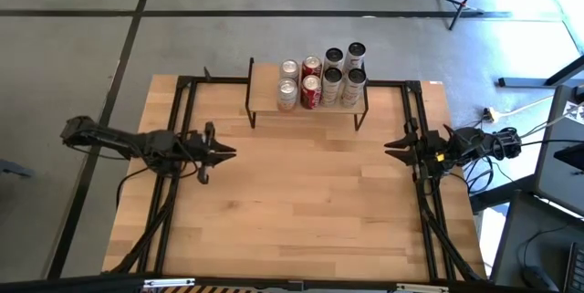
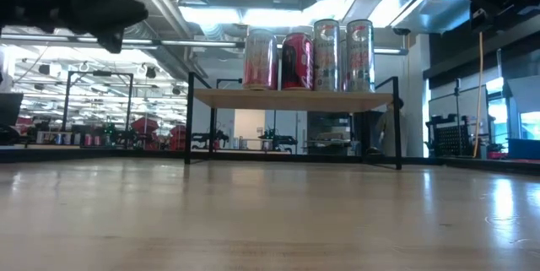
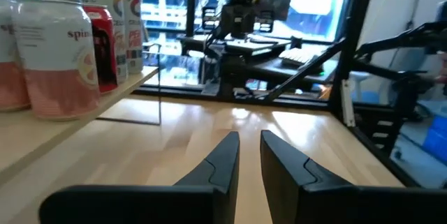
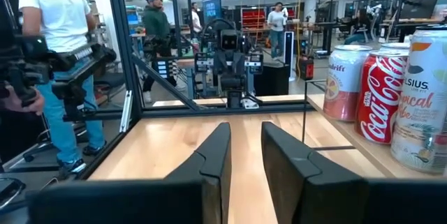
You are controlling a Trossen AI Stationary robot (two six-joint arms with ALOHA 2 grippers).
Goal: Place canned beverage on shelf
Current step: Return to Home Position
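Several beverage cans (image 1: 321, 78), silver-pink, red and white, stand upright in two rows on the shelf (image 1: 265, 88), a low light-wood board on thin black legs at the table's far edge. They also show in the low view (image 2: 308, 56), standing on the board (image 2: 291, 98). My left gripper (image 1: 233, 151) hovers at the table's left, pointing right, its fingers (image 3: 223, 155) a narrow gap apart and empty. My right gripper (image 1: 388, 147) hovers at the table's right, pointing left, also narrowly open and empty (image 4: 246, 130). Neither gripper holds a can.
Black rails (image 1: 182, 147) run along both sides of the light-wood tabletop (image 1: 310, 193), which is bare between the arms. The shelf's left part is bare board. People (image 4: 56, 56) stand in the room beyond the table. Cables and stands lie on the floor at the right (image 1: 511, 138).
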